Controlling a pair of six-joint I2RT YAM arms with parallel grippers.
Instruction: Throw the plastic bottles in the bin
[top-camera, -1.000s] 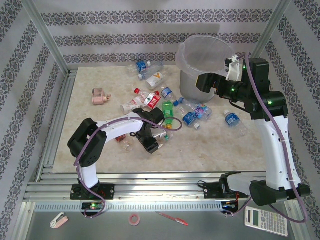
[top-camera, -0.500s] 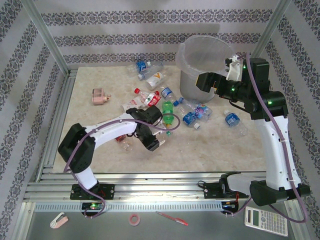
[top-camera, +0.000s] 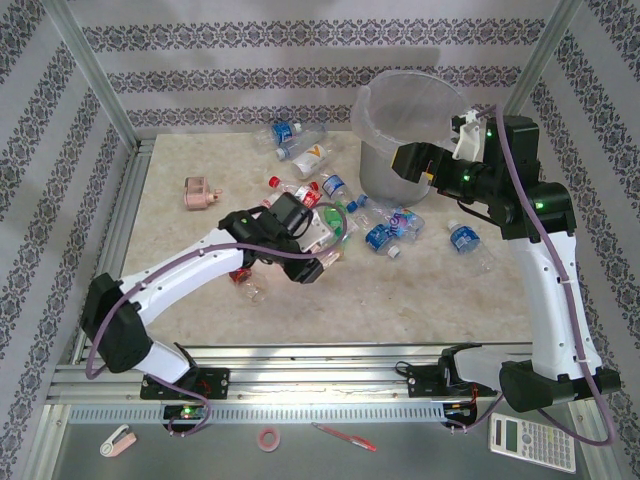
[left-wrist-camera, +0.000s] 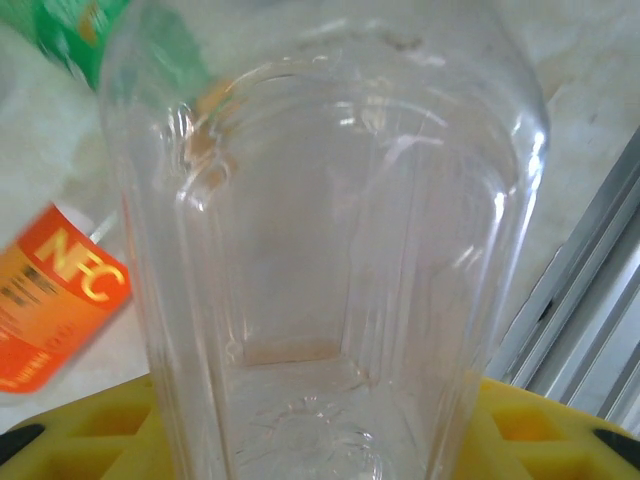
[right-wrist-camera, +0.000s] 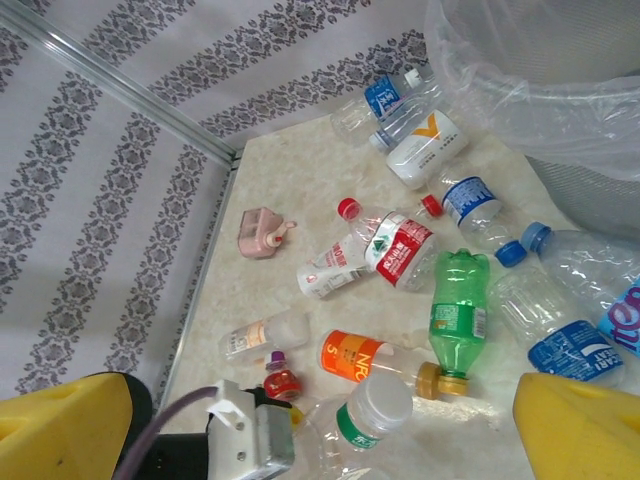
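Plastic bottles (top-camera: 378, 237) lie strewn mid-frame on the surface (top-camera: 430, 290), left of the bin (top-camera: 378, 168). Left claw (top-camera: 322, 238) clamps one clear bottle (left-wrist-camera: 330, 250), its ends cut off close up; right claw (top-camera: 406, 161) gapes wide.

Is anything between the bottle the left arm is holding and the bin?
Loose bottles lie low on the table between the held bottle and the bin. The right pincer hangs open by the bin's near wall, possibly in the way.
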